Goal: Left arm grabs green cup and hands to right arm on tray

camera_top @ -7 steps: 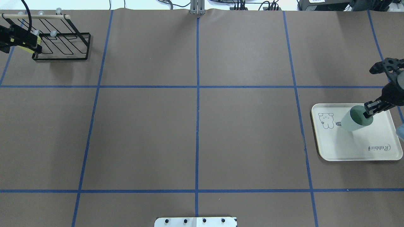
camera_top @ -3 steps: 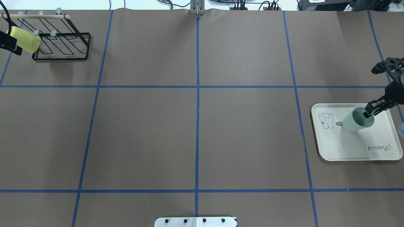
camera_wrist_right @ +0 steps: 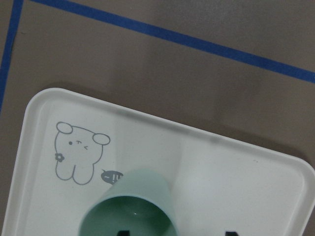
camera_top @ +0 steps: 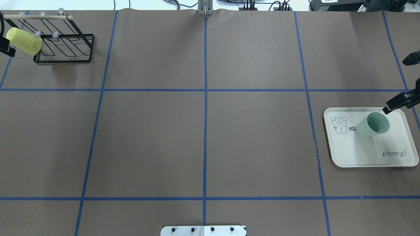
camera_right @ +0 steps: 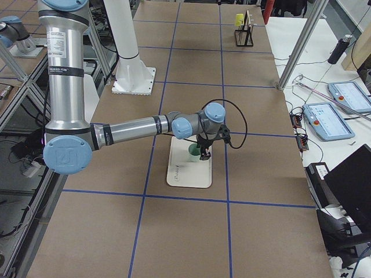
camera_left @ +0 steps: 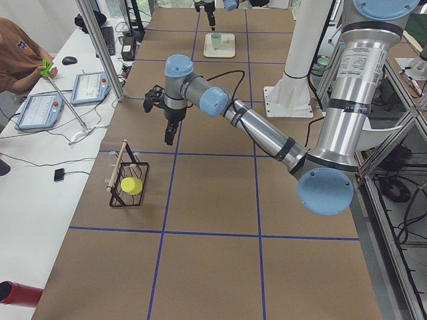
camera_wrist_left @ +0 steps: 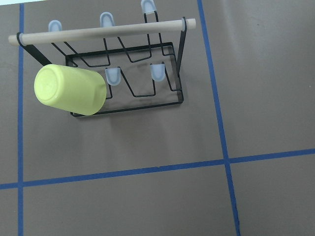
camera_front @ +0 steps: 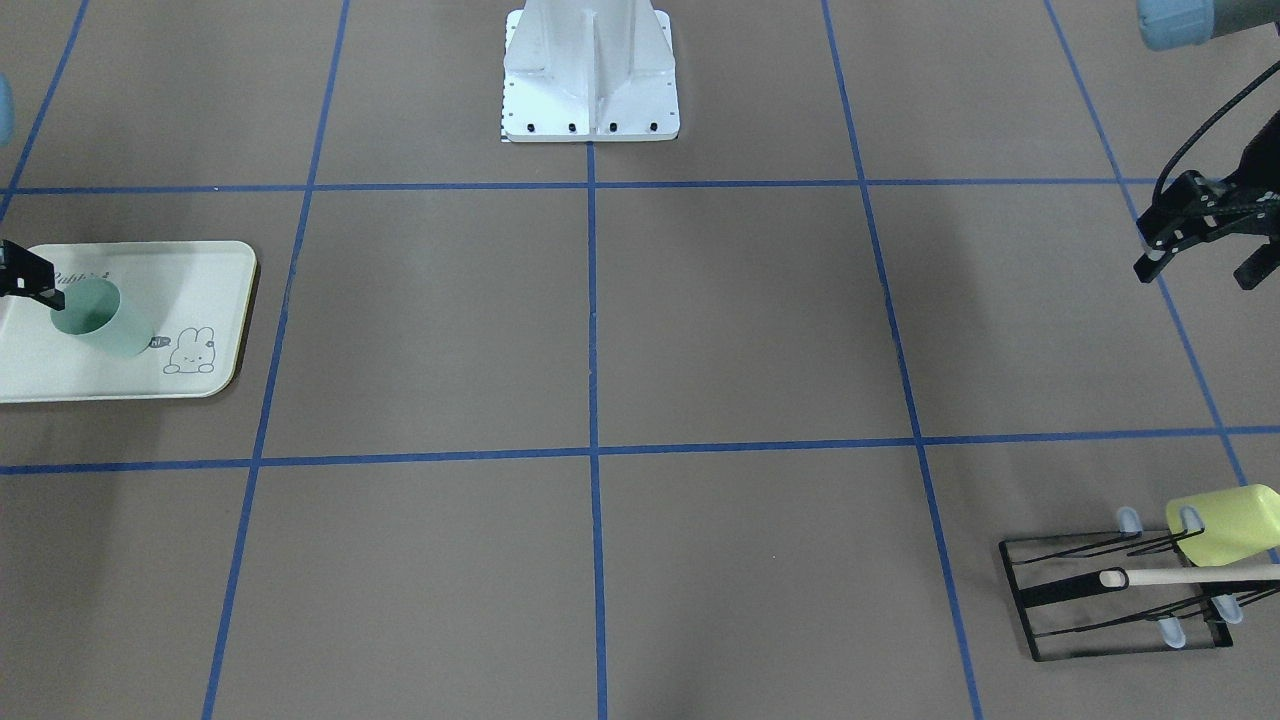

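Observation:
The green cup stands upright and free on the cream tray, next to the rabbit drawing. It also shows in the front view and the right wrist view. My right gripper is open and empty, raised just beyond the cup at the tray's far right corner. One of its fingertips is next to the cup's rim without touching it. My left gripper is open and empty, far off on the table's left side, nearer the robot than the rack.
A black wire rack stands at the far left corner with a yellow-lime cup hanging upside down on its left end. The robot's white base plate is at the near edge. Blue tape lines grid the brown table.
The green cup stayed on the tray. My right gripper's finger left the cup's rim and drew back right. My left gripper pulled left, away from the rack, uncovering the yellow-lime cup.

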Robot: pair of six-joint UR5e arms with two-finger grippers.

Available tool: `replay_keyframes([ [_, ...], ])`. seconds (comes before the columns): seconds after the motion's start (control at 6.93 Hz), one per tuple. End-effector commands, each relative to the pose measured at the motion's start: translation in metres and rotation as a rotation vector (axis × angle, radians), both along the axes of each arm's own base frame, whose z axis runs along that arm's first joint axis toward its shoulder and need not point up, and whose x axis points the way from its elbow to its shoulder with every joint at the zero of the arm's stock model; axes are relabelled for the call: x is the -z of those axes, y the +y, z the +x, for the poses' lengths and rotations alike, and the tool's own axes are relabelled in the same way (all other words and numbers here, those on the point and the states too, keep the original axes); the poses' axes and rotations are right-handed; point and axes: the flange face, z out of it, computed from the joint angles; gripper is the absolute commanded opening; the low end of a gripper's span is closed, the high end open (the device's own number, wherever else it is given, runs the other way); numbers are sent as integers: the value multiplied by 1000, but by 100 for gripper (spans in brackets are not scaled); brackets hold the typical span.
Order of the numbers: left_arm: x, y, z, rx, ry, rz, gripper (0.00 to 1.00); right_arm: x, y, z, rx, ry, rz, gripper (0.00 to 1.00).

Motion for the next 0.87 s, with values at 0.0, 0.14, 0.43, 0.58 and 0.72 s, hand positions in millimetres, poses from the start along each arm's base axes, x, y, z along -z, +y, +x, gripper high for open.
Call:
replay_keyframes([
  [0.0,-42,1,-24,-65,-62,29,100,2,-6,57,-26,-65,16,99],
  [0.14,-72,5,-43,-105,-87,35,100,-2,-7,82,-25,-69,44,99],
  [0.43,-127,35,-78,-129,-109,1,100,-7,-6,145,-104,-54,1,99],
  [0.58,-158,62,-109,-80,-71,-66,100,-18,1,167,-151,-50,-34,99],
  [0.72,-162,68,-118,-60,-35,-89,100,-21,3,181,-179,-38,-34,99],
])
